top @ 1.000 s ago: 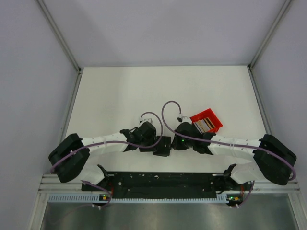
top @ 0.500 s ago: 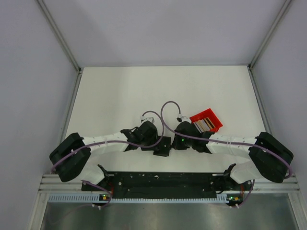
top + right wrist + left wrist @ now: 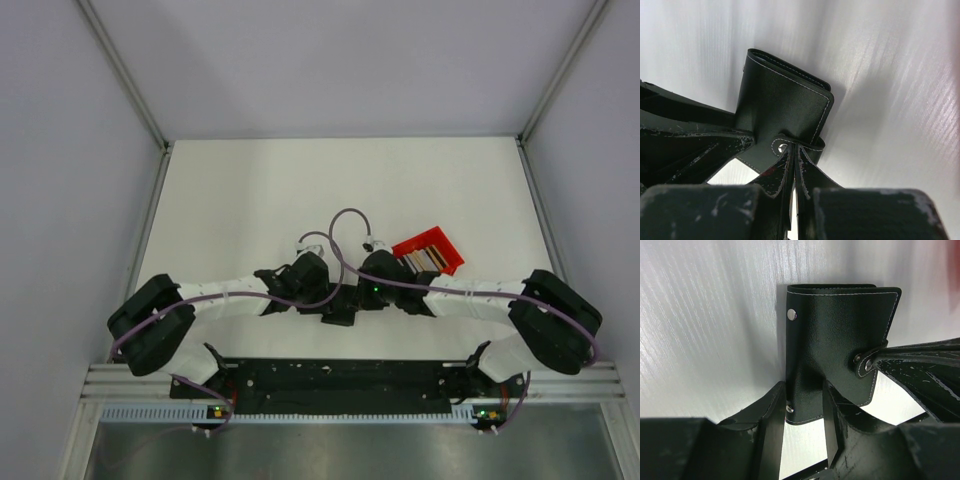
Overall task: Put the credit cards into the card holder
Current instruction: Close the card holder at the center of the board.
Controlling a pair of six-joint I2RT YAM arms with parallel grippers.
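Starting on the left in the overhead view, the left arm [image 3: 220, 297] lies low along the near edge of the table [image 3: 300, 190] and points toward the middle. Its wrist camera gives us a good look at the left pincer [image 3: 803, 387]. The two fingers sit on either side of the lower part of the card holder [image 3: 840, 320] and are still closing, so we'd call that not yet clamped on the holder.

The holder is black with pale stitching along its edges and is folded closed. It's right in the middle between the two wrists, close to the arm bases. We honestly can't tell if it touches the table or hangs just above it.

Next comes the right pincer [image 3: 792, 155]. Its fingers are squeezed together on the holder's little strap [image 3: 815, 145], right by the metal snap [image 3: 783, 147], so only the right pincer seems to have hold of the wallet.

A bit further right and toward the back, just beside the right wrist, there's the red tray [image 3: 415, 238]. The credit cards [image 3: 425, 259] are lying inside it, showing as dark and pale stripes. Past that, the right arm [image 3: 470, 298] runs back to its base.
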